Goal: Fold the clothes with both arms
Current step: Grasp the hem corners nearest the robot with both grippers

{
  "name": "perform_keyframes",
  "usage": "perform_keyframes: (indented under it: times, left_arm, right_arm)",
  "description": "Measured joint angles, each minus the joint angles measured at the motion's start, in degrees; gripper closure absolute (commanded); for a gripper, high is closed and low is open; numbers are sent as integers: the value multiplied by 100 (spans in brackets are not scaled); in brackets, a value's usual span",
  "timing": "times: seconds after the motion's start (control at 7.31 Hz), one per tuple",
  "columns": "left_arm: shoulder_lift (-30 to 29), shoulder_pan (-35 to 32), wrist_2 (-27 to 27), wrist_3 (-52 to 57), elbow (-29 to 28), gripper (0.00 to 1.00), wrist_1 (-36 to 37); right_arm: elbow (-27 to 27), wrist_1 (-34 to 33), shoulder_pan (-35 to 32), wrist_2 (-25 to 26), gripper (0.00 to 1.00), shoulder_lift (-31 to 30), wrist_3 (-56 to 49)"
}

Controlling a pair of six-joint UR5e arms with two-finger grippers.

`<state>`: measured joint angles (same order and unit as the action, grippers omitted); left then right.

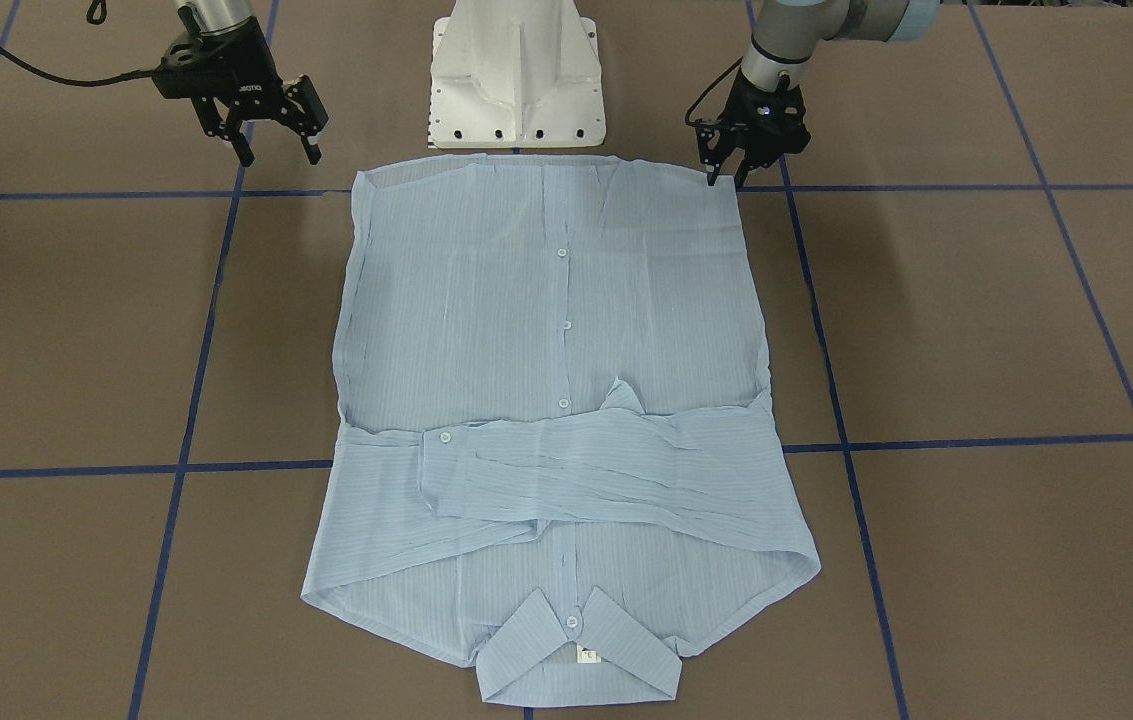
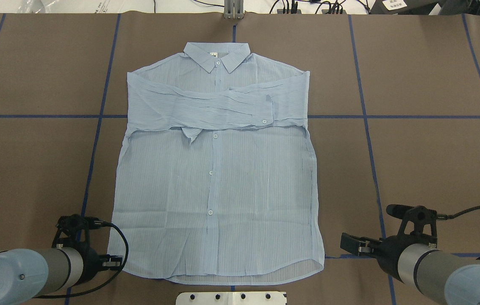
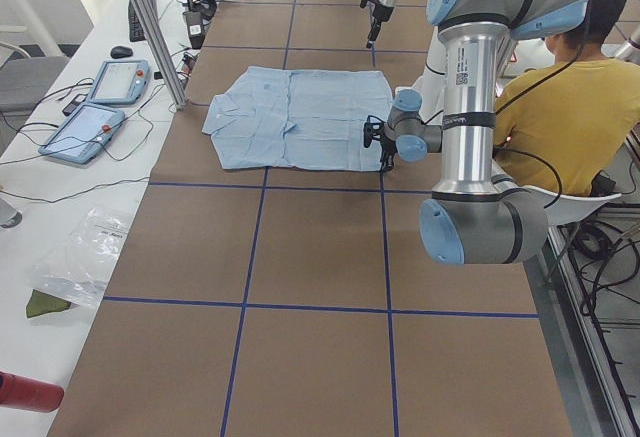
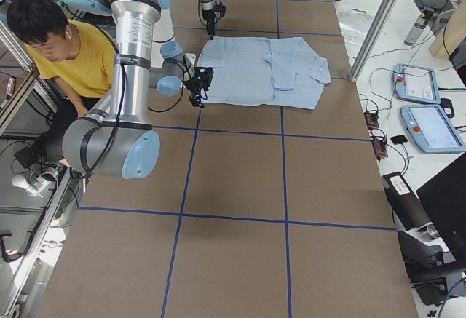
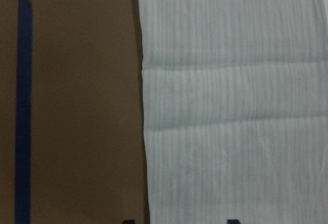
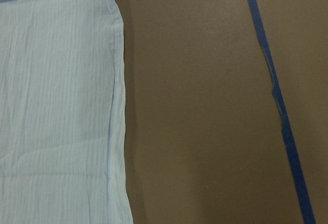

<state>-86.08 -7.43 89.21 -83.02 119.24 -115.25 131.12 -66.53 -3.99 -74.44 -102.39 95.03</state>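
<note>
The pale blue striped shirt (image 1: 556,330) lies flat on the brown table, buttons up, with its collar (image 2: 216,57) at the far side from the robot. Both sleeves (image 2: 218,108) are folded across the chest. My left gripper (image 1: 726,182) hangs open just over the hem corner on its side. In the left wrist view its two fingertips (image 5: 126,221) straddle the shirt's side edge (image 5: 143,106). My right gripper (image 1: 279,158) is open and holds nothing, above bare table beside the other hem corner. The right wrist view shows the shirt's edge (image 6: 120,106) and bare table.
The white pedestal base (image 1: 516,80) stands just behind the hem. Blue tape lines (image 1: 206,330) cross the table. A person in a yellow top (image 3: 560,107) sits behind the robot. Teach pendants (image 3: 100,107) and cables lie on the side bench.
</note>
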Motion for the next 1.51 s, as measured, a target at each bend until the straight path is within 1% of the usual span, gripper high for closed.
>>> perform_keyframes:
  times: [0.27, 1.1, 1.23, 1.37, 1.51]
  left_arm:
    - [-4, 4, 0, -3, 2, 99, 38]
    - [-77, -6, 6, -12, 70, 100, 59]
    - [-114, -7, 0, -14, 75, 100, 52]
    - [-129, -8, -51, -20, 81, 100, 40]
    - [-129, -7, -171, -25, 86, 100, 28]
  right_arm:
    - [-12, 0, 46, 32, 0, 0, 8]
    - [-29, 0, 287, 150, 1, -5, 198]
    - [-75, -2, 372, 205, 4, -3, 259]
    - [-158, -6, 462, 293, 13, 10, 293]
    - [-228, -8, 556, 402, 18, 36, 307]
